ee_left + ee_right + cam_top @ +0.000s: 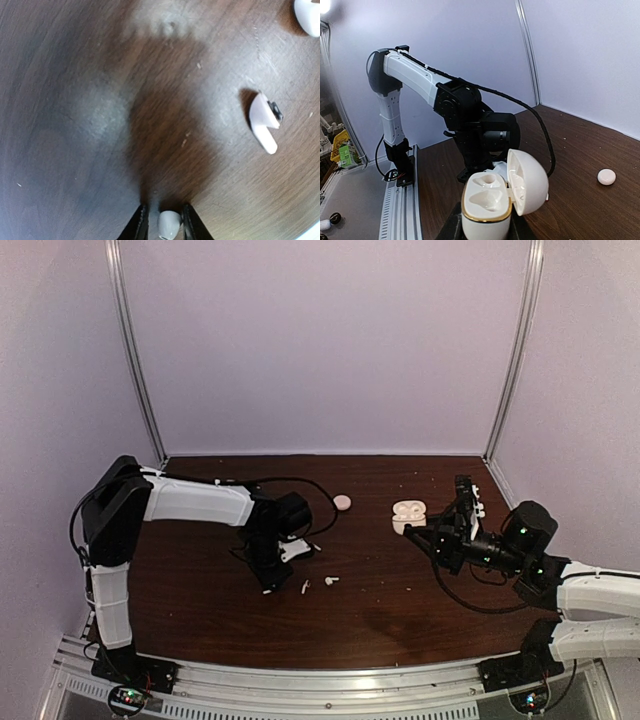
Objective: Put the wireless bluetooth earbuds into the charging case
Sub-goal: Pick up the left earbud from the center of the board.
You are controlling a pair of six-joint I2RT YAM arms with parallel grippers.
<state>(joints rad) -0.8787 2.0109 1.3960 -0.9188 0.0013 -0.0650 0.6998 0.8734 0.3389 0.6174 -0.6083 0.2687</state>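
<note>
White earbud sits between still-open left jaws; right jaws clamp open case.

Dark wooden table: two white earbuds near its middle, a pale round disc farther back.

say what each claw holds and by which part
Left claw: nothing yet, open around a white earbud. Right claw: open charging case, gripped by its base.

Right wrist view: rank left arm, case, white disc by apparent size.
1. left arm
2. case, which sits right at the camera, so its look is inflated
3. white disc, by far the smallest
</note>
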